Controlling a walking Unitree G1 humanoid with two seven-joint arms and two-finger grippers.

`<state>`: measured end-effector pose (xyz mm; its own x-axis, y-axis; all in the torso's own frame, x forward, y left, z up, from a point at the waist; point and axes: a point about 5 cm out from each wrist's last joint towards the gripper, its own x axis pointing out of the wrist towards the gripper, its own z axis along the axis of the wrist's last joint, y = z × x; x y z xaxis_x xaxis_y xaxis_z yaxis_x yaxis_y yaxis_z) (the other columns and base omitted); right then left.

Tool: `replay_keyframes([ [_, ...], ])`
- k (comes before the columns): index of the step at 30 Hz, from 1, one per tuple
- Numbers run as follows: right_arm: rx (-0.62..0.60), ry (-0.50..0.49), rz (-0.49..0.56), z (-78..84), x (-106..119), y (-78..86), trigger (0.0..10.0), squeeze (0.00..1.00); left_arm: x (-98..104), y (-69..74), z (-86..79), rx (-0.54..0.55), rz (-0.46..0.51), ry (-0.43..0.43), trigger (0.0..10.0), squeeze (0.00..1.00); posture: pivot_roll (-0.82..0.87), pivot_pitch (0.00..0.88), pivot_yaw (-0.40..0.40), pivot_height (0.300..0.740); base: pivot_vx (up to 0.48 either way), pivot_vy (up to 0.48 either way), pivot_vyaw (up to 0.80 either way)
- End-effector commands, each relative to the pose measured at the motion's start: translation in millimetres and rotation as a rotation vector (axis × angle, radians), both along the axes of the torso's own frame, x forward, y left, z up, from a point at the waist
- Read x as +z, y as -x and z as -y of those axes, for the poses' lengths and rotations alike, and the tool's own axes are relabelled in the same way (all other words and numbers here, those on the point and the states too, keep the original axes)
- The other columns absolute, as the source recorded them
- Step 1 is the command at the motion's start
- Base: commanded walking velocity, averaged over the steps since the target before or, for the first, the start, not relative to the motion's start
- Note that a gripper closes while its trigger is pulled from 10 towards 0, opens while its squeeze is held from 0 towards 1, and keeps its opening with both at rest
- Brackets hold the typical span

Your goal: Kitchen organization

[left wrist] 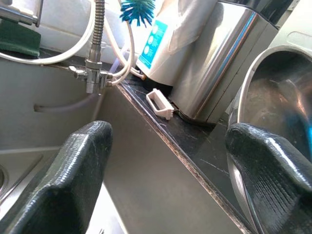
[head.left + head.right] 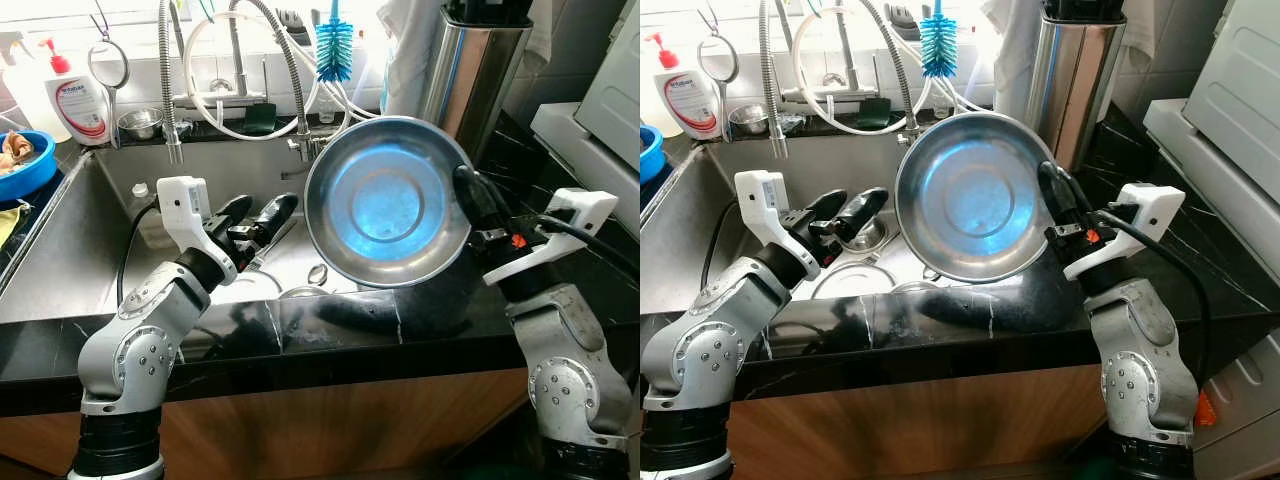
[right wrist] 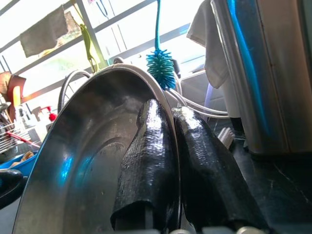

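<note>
A shiny steel bowl (image 2: 385,200) is held up on edge over the right end of the sink, its hollow facing me. My right gripper (image 2: 478,200) is shut on the bowl's right rim, one finger inside (image 3: 146,156) and one outside (image 3: 204,165). My left gripper (image 2: 255,215) hovers open over the sink basin (image 2: 90,250), left of the bowl and apart from it, nothing between its fingers (image 1: 68,180). In the left wrist view the bowl (image 1: 273,92) stands just past one fingertip.
A faucet with hoses (image 2: 240,90) and a blue bottle brush (image 2: 333,45) rise behind the sink. A tall steel canister (image 2: 475,70) stands on the black counter (image 2: 300,330) at the right. A soap bottle (image 2: 75,95) and blue bowl (image 2: 25,165) sit at the left. Small items lie in the basin.
</note>
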<state>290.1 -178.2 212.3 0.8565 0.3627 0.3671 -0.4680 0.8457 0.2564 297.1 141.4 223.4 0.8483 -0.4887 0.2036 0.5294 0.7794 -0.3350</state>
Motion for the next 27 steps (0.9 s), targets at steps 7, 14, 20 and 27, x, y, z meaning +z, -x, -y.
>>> replay_keyframes([
  [7, 0.031, 0.028, 0.001, -10.2, -1, -0.9, 10.0, 0.00, 0, 7.0, 5.3, -0.047, 0.007, -0.051, 10.0, 0.00, 0.04, 0.020, -0.019, 0.740, 0.000, 0.000, 0.00],
  [14, 0.067, 0.035, -0.005, -17.0, -2, -2.3, 10.0, 0.00, -7, 15.8, 16.3, -0.132, 0.026, -0.179, 10.0, 0.00, 0.04, 0.027, -0.020, 0.740, 0.000, 0.000, 0.00],
  [20, 0.092, 0.040, 0.006, -21.0, 0, -1.9, 10.0, 0.00, -10, 17.9, 17.8, -0.142, 0.021, -0.217, 9.1, 0.00, 0.04, 0.031, -0.020, 0.740, 0.000, 0.000, 0.00],
  [27, 0.088, 0.048, 0.007, -20.6, 0, -2.2, 10.0, 0.00, -12, 14.7, 15.0, -0.094, 0.022, -0.238, 0.0, 0.00, 0.04, 0.032, -0.020, 0.740, 0.000, 0.000, 0.00],
])
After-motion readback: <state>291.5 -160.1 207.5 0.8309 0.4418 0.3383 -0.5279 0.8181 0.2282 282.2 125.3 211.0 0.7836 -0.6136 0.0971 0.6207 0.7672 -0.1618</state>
